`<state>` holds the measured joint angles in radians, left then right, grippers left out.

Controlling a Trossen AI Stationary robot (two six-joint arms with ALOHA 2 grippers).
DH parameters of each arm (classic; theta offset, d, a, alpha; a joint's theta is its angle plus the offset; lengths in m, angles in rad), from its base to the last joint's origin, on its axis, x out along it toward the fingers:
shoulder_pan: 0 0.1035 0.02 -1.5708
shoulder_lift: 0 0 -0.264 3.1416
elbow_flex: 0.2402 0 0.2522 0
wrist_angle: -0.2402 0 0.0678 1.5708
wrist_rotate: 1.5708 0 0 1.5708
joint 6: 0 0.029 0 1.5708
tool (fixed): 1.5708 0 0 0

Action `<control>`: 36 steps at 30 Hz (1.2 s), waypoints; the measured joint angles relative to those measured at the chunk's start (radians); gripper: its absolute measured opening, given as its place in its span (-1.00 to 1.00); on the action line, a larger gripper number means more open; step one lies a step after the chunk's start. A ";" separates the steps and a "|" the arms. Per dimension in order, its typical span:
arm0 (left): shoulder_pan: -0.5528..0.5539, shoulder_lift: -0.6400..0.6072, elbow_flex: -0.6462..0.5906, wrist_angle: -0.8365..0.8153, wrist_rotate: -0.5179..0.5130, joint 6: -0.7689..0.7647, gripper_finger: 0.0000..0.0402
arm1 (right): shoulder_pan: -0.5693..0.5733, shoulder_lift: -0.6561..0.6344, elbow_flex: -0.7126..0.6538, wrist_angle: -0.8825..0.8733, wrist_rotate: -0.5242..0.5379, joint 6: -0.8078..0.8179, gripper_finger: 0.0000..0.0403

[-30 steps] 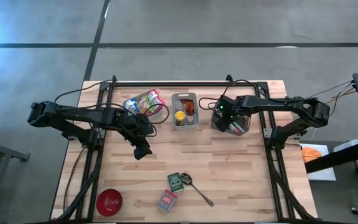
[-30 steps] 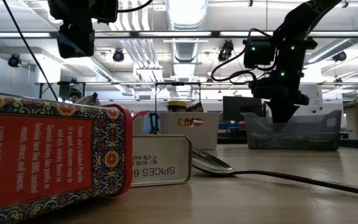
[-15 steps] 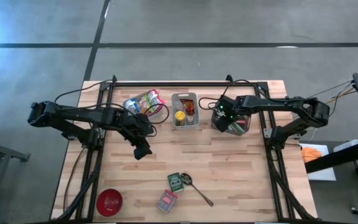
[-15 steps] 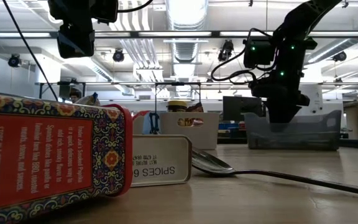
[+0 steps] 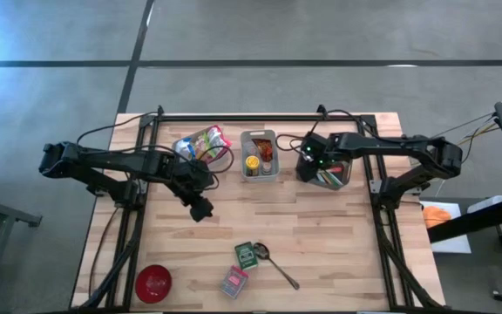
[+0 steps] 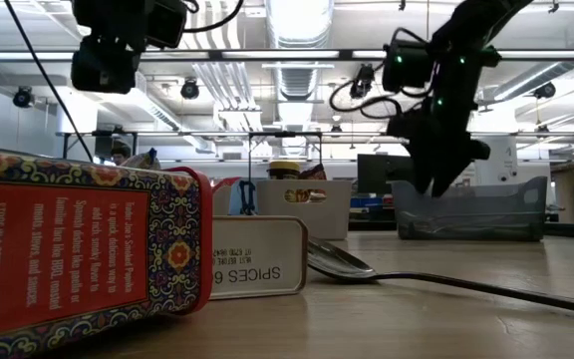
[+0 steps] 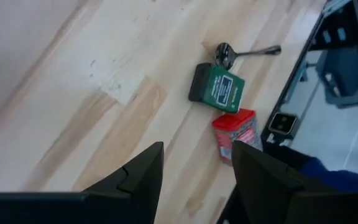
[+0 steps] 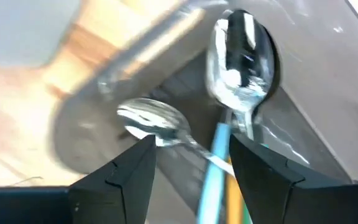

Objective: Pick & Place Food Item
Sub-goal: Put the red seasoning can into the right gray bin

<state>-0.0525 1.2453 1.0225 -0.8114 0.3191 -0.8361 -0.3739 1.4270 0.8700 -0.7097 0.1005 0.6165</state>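
Note:
My right gripper (image 8: 191,140) stands open over a grey bin (image 5: 342,180) at the far right of the table. The bin holds two metal spoons (image 8: 241,43) and coloured handles, none of them between the fingers. My left gripper (image 7: 196,149) hangs open above bare wood left of centre (image 5: 203,211), slanting down. Ahead of it a green spice tin (image 7: 219,86), a red patterned tin (image 7: 238,130) and a loose spoon (image 7: 241,53) lie flat on the table. A snack bag (image 5: 201,142) lies at the far left.
A light bin (image 5: 269,137) holding a yellow-lidded jar (image 5: 252,162) stands between the snack bag and the grey bin. A red bowl (image 5: 153,283) sits at the near left corner. Black frame rails (image 5: 234,117) run along the far and side edges.
My right gripper has risen a little out of the grey bin and has tipped and rolled, so that it now slants instead of pointing straight down. My left gripper has rolled about its own axis while staying in place.

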 joint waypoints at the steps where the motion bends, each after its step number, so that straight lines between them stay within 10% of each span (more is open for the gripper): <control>1: 0.000 0.001 0.000 0.008 0.001 -0.010 -0.04 | 0.011 0.000 0.013 -0.012 0.000 0.010 0.01; 24: -0.336 0.128 0.000 0.412 -0.208 -0.534 -0.03 | 0.261 -0.020 0.133 -0.102 0.042 0.058 0.01; 36: -0.388 0.308 0.000 0.539 -0.098 -0.615 0.59 | 0.332 -0.025 0.138 -0.095 -0.030 0.020 0.01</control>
<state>-0.4400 1.5537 1.0229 -0.2728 0.2215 -1.4514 -0.0421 1.4019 1.0080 -0.8047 0.0703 0.6364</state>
